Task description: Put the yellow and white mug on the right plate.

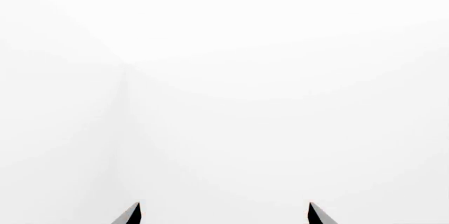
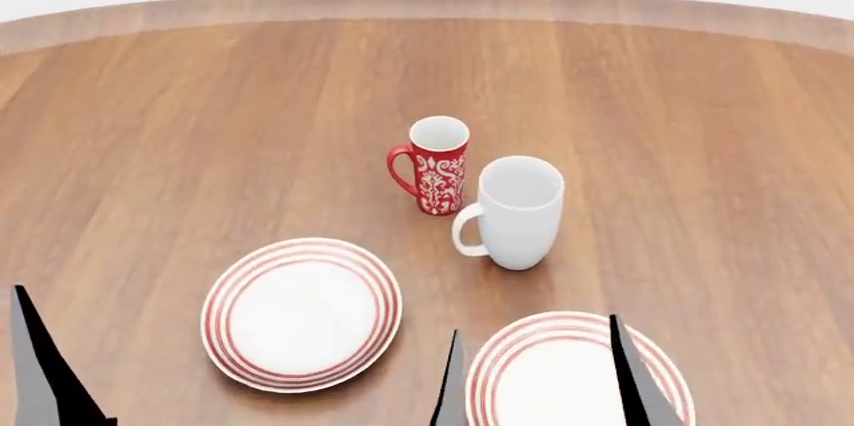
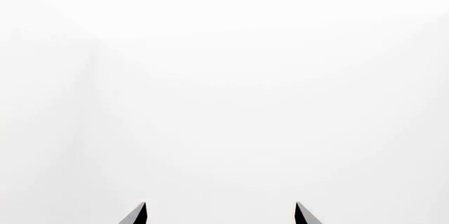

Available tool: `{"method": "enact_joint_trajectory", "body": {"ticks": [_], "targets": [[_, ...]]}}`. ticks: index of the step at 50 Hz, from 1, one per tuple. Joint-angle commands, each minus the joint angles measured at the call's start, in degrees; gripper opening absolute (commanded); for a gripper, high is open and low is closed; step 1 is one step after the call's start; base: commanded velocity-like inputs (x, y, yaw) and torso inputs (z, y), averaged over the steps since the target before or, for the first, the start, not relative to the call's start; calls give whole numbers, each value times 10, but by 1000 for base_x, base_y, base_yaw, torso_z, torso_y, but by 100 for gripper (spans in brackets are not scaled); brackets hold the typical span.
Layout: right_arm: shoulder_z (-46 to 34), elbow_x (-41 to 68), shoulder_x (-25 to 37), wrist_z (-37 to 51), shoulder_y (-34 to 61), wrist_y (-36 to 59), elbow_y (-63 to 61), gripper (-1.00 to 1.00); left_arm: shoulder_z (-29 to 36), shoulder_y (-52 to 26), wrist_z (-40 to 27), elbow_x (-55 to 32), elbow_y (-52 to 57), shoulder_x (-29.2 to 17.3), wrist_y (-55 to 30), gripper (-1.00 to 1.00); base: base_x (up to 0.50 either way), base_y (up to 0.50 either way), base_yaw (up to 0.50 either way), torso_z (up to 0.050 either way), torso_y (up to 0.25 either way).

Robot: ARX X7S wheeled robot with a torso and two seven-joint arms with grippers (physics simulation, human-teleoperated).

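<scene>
The right fingers (image 2: 541, 376) stand spread wide apart with nothing between them but the right plate (image 2: 561, 386), which lies flat on the wooden surface (image 2: 200, 126) directly under them, its red rings showing between and beside the two dark tips. In the right wrist view the same fingers (image 3: 221, 213) show only as two separated tips against blank white.

The left fingers (image 1: 224, 213) are likewise spread, two tips apart with nothing held, facing blank white. In the head view only one dark tip of the left fingers (image 2: 47, 366) shows, at the near edge of the surface, well apart from the right pair.

Between the left tip and the right fingers lies the second plate (image 2: 300, 311), of the same red-ringed pattern, flat on the surface and apart from both.

Beyond the right fingers, farther out on the surface, stands the tall white mug (image 2: 518, 211), upright, handle toward the left side. Just past it and nearly touching stands the slim red mug (image 2: 434, 166) with white pattern, also upright.

The yellow and white mug cannot be seen in any view, so its place cannot be told
</scene>
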Motion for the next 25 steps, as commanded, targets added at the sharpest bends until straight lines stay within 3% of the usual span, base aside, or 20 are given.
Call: {"method": "enact_joint_trajectory", "body": {"ticks": [1,14,25], "targets": [[-4,-8,3,-19,1,40,-8,100,-10,2,8,3,1,7,4,100,0,0,0,0,0],[-80,54,88,-125,54,358,-66,100,-6,2,4,0,6,2,-2,100,0,0,0,0,0],[-124,70,117,-185,88,454,-69,100,-1,1,0,0,3,-3,-3,100,0,0,0,0,0]]}}
